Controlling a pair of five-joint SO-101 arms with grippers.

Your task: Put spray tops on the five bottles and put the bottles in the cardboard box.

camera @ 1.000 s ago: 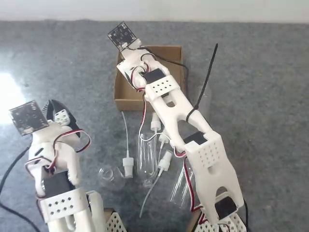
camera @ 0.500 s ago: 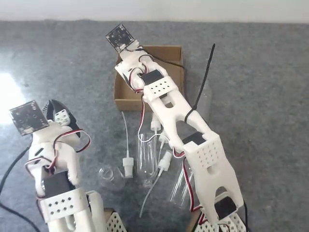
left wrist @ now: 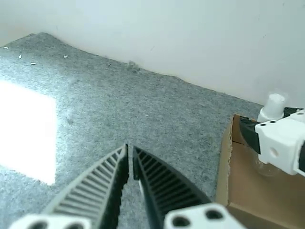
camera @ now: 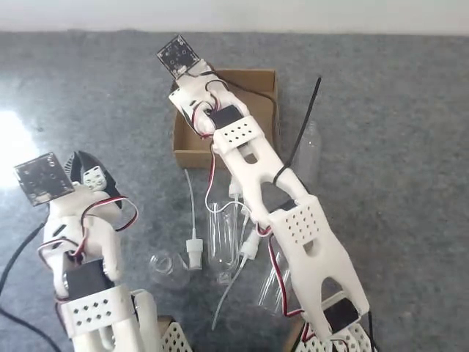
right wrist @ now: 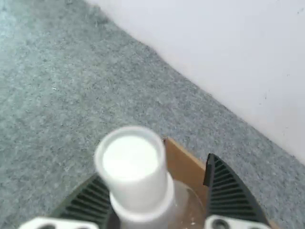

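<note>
The right gripper [right wrist: 152, 191] is closing around a bottle [right wrist: 131, 164] with a white spray top, above the cardboard box [camera: 192, 156] by the table's far edge. The left gripper [left wrist: 129, 157] is pinched closed and empty, at the left side, about midway between near and far.

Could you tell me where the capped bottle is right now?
The capped bottle is between the right gripper's open jaws at the cardboard box, toward the table's far side.
</note>
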